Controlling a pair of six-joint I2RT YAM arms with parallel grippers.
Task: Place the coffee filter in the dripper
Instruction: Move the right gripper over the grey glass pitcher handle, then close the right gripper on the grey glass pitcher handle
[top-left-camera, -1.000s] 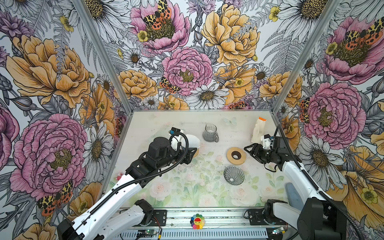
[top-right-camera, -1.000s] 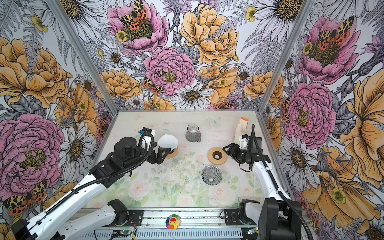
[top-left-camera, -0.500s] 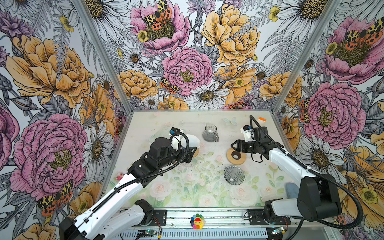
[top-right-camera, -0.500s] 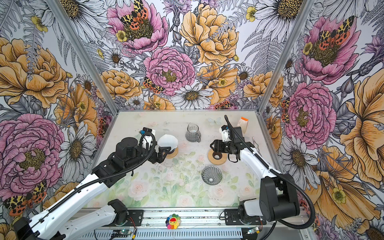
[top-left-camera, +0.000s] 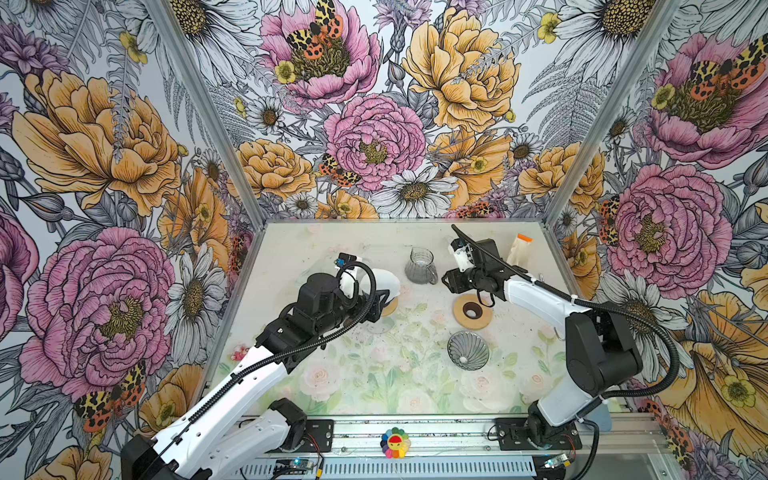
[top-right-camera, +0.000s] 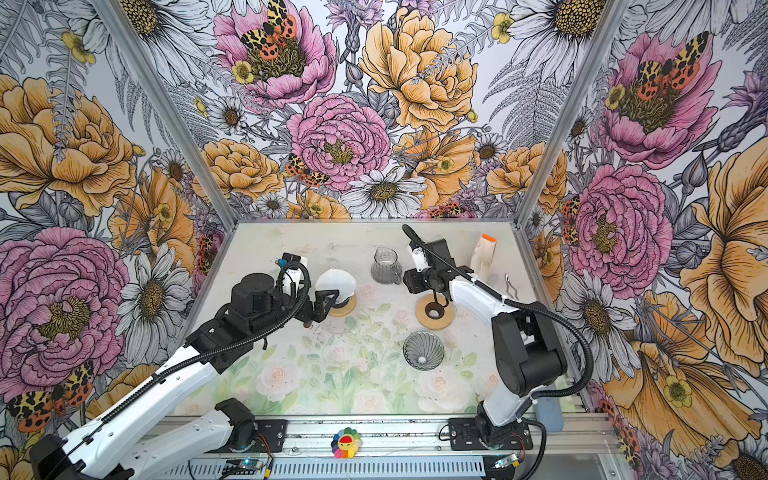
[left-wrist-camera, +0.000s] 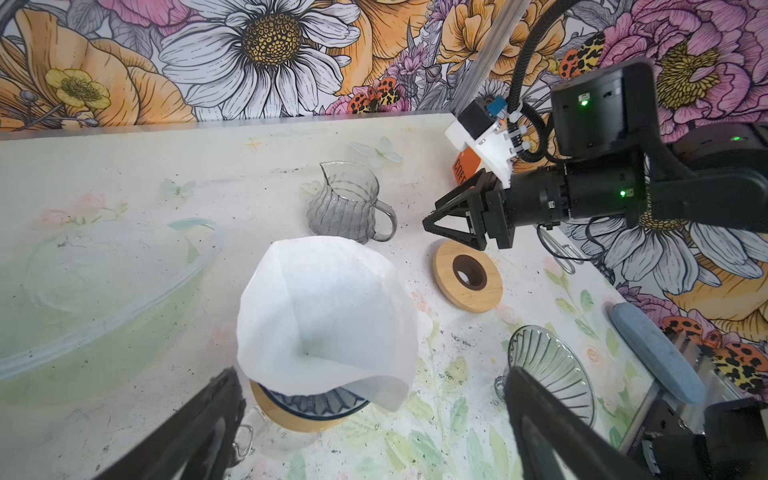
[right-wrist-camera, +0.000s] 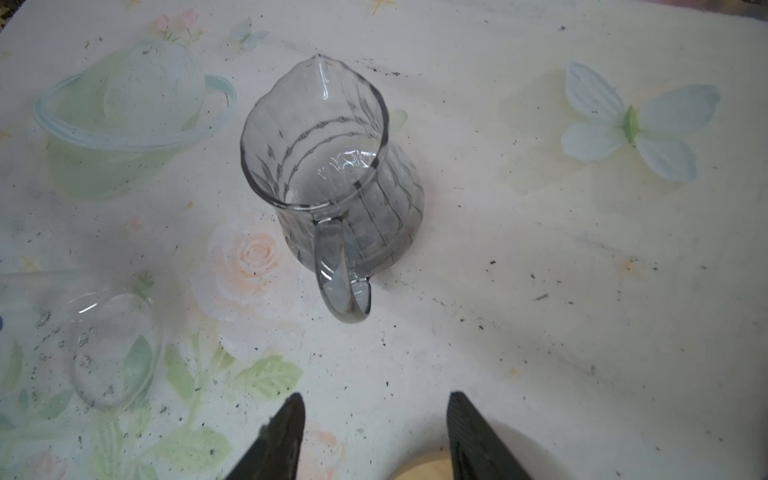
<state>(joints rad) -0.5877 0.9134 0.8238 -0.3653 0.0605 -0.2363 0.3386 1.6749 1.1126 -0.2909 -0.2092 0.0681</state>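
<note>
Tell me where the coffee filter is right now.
In both top views the white coffee filter sits left of centre, its cone resting in the wood-collared dripper, with the glass pitcher just to its right and farther back.

One coffee filter (top-left-camera: 384, 282), two glass drippers (top-left-camera: 468, 350) (left-wrist-camera: 316, 405), two wooden rings (top-left-camera: 472, 311) (top-right-camera: 350, 305), one glass pitcher (top-left-camera: 419, 266) and one coffee bag (top-left-camera: 519, 253) are counted on the surface (top-left-camera: 353, 374).

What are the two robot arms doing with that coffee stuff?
They're setting up drip coffee. The white paper filter sits in the dripper, and the left gripper is open just beside it, not holding it. The right gripper, open and empty, points at the handle of the glass pitcher.
</note>
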